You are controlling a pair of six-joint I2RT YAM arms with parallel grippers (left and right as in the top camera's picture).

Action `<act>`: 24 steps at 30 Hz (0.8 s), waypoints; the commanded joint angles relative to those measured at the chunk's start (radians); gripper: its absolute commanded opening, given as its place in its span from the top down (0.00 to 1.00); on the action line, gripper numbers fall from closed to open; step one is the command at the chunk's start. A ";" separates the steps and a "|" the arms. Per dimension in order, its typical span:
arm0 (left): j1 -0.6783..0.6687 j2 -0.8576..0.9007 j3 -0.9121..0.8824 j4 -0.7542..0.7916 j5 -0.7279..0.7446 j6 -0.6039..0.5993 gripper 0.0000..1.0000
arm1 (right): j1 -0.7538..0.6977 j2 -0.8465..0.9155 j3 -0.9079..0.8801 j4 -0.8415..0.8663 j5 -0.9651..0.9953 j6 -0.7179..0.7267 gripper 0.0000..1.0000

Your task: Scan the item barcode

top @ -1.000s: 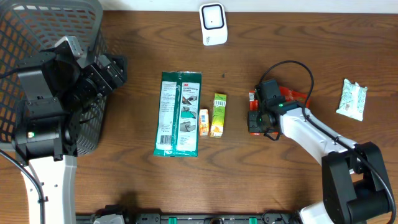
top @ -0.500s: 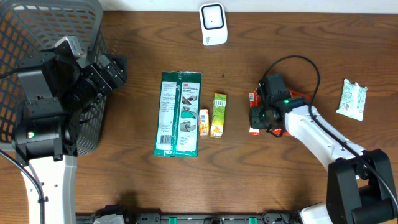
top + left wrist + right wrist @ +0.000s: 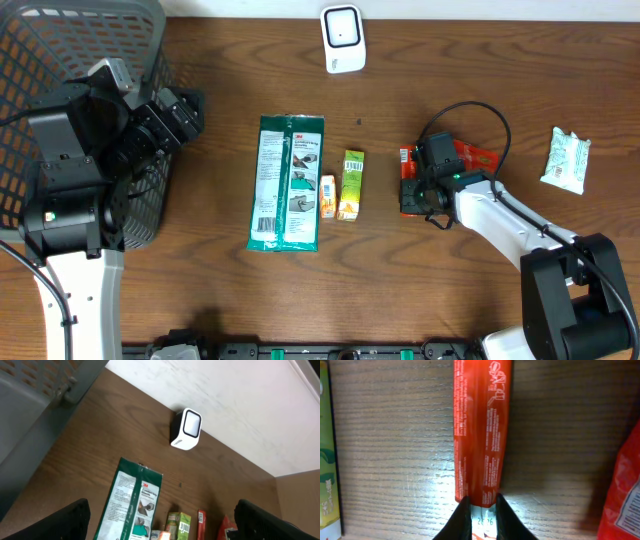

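Shop-checkout setup: scanner (image 3: 343, 38), shopping basket (image 3: 50, 45), packaged goods (image 3: 287, 180).

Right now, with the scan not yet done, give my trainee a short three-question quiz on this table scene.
1. True or false: the left hand is open and empty.
2. The right hand is over which item? A) white packet B) red packet C) green box
3. Fill in: the grey mesh ___ stands at the left end of the table.
Key: 1 true; 2 B; 3 basket.
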State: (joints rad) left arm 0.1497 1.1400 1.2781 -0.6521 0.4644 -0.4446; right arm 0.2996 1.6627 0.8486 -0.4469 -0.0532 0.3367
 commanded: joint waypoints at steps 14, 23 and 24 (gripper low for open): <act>0.004 -0.001 0.013 0.002 -0.009 0.006 0.07 | -0.090 -0.023 0.056 0.008 -0.153 0.007 0.73; 0.004 -0.001 0.013 0.002 -0.009 0.006 0.07 | -0.133 -0.006 0.041 0.015 -0.174 0.042 0.67; 0.004 -0.001 0.013 0.002 -0.009 0.006 0.07 | -0.131 0.002 0.039 0.018 -0.174 0.045 0.67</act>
State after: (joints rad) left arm 0.1497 1.1400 1.2781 -0.6521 0.4644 -0.4446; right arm 0.1711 1.6611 0.8875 -0.4347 -0.2043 0.3523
